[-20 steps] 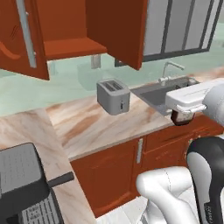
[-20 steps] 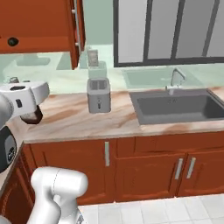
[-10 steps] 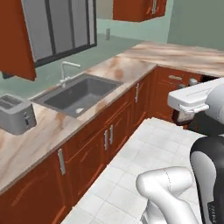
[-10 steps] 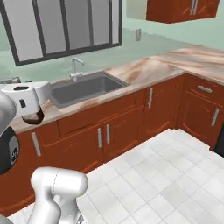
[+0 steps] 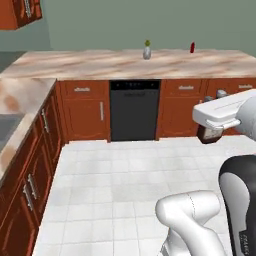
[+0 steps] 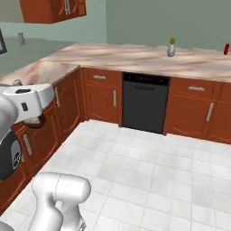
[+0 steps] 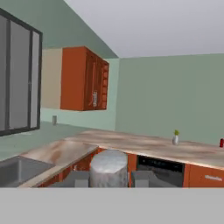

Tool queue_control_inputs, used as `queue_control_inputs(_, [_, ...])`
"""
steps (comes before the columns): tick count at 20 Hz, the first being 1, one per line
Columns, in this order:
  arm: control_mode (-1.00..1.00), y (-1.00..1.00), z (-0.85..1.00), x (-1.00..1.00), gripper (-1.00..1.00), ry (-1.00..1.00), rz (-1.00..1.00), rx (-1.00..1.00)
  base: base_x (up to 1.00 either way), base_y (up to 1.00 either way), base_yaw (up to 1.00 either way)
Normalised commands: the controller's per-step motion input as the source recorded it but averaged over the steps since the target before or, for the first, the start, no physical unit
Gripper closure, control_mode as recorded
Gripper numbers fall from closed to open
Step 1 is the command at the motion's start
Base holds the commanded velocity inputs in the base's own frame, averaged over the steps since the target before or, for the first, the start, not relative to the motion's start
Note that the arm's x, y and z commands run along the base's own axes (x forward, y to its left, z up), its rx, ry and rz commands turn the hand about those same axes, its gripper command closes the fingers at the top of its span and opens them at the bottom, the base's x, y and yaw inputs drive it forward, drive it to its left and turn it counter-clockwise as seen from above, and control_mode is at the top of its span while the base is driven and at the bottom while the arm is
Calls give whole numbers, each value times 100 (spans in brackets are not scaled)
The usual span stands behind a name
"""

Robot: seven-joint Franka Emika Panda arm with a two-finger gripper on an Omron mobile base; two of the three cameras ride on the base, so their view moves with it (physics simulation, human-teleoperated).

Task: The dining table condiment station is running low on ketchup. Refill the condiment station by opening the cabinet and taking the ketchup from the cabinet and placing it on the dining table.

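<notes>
A long beige marble counter (image 5: 100,62) spans the far wall at twelve o'clock, carrying a small pale vase (image 5: 147,51) with a green sprig near its middle and a red bottle (image 5: 192,47) toward one o'clock.

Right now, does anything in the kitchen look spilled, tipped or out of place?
Nothing stands out. The tool is shut on the ketchup, carried upright. On the far counter the small vase and red bottle stand upright; the tiled floor shows no spill.
</notes>
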Motion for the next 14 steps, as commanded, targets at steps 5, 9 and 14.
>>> queue_control_inputs(5, [100, 0, 0, 0, 100, 0, 0, 0, 54, -43, -76])
queue_control_inputs(9, [100, 0, 0, 0, 100, 0, 0, 0, 96, -55, -57])
queue_control_inputs(14, [100, 0, 0, 0, 100, 0, 0, 0, 100, -72, -38])
